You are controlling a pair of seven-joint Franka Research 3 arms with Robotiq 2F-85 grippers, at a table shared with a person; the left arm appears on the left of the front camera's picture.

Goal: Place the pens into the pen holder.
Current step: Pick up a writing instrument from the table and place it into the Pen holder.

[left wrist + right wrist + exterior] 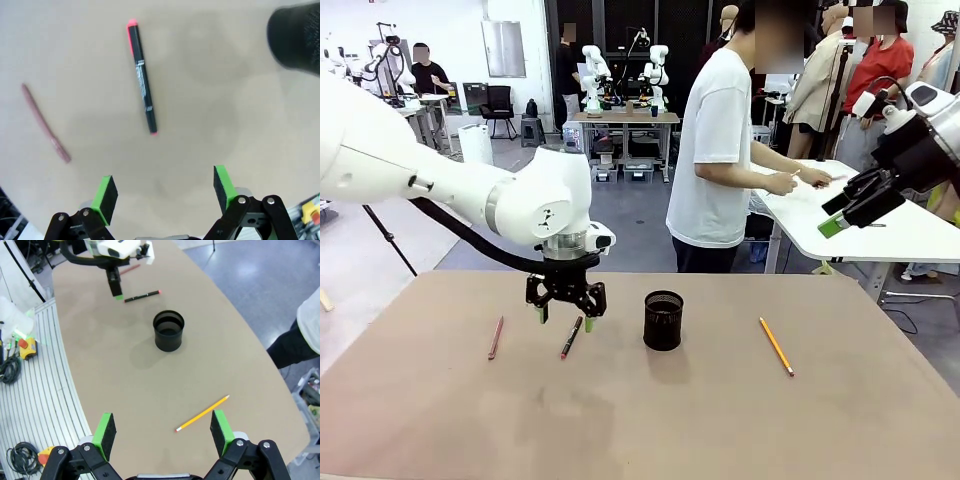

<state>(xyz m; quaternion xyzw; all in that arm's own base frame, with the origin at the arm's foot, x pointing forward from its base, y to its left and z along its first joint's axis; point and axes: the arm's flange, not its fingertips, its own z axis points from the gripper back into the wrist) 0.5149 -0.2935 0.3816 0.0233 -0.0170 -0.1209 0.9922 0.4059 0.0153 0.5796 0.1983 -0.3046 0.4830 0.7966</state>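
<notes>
From the front, the left gripper (565,320) hangs low over the table (740,430), fingers spread wide, with the dark pen (571,337) lying just near of its right fingertip. The pink-brown pen (496,338) lies farther left, the black mesh pen holder (663,320) stands upright near the middle, and the yellow pencil (776,346) lies well to the right. All three are flat on the table, none in the holder. The right gripper (833,215) is raised off to the far right, well away from the work, and its fingers also stand apart. In the left wrist view the dark pen lies ahead of the open green pads, not between them, with the pink-brown pen off to one side and the holder at a corner. In the right wrist view that gripper's own pads are spread, empty, high above the pencil, with the holder beyond it. The step in hand looks like the first pick, aimed at the dark pen. The next move calls for shifting the left gripper over the pen's middle, setting the fingers across its length, lowering and closing.
</notes>
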